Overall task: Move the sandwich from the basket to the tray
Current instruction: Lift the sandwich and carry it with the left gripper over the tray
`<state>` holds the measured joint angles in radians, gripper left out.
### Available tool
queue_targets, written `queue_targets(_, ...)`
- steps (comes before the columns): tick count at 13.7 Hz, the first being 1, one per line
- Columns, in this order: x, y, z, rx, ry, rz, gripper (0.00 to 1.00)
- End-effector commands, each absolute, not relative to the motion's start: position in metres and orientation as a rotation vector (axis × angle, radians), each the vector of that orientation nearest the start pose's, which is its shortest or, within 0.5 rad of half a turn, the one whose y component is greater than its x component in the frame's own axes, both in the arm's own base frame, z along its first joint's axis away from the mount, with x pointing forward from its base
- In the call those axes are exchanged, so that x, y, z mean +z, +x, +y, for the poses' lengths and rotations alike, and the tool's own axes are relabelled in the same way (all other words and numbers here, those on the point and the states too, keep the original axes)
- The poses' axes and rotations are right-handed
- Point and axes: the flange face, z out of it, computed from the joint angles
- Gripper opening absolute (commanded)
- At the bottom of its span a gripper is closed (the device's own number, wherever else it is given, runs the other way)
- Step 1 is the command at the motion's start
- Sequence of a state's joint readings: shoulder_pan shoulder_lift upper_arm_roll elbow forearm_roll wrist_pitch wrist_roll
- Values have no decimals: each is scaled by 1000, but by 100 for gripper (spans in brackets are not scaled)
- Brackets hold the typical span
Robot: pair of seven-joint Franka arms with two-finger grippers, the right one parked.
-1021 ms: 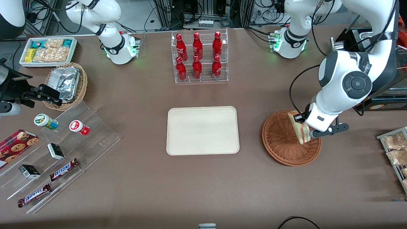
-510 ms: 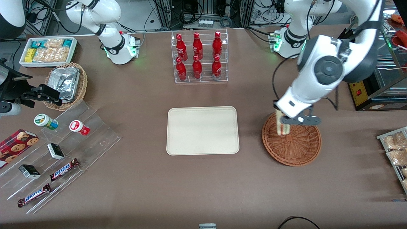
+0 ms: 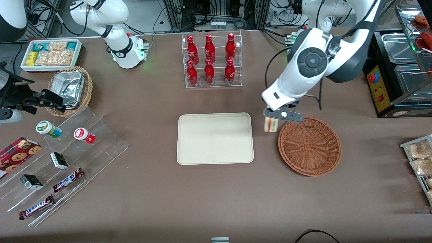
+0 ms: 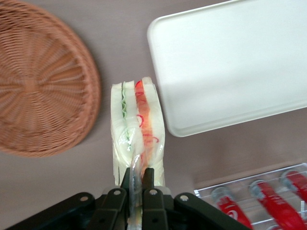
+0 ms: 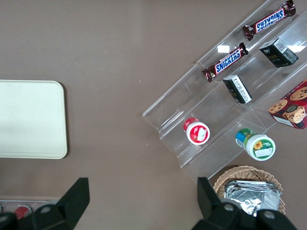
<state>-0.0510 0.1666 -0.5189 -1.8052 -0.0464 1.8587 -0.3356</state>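
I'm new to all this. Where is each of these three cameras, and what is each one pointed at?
Front view: raised, facing the robots, looking down on the whole table; both arms show, the pincer holding the sandwich between tray and basket.
Left wrist view: on the working arm, looking down past the pincer at sandwich, tray and basket.
Right wrist view: on the parked arm, looking down at the snack steps; its own fingers show.
All three share the tray.
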Motion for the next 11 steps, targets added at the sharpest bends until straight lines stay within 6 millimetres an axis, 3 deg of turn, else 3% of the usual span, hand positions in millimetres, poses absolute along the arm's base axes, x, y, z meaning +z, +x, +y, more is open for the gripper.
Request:
queue_targets(1, 438, 496, -350, 194, -3252, 294, 0)
queue_targets(5, 423, 494, -375, 146, -3283, 173, 0)
queue_targets(11, 391, 496, -396, 41, -3282, 77, 0)
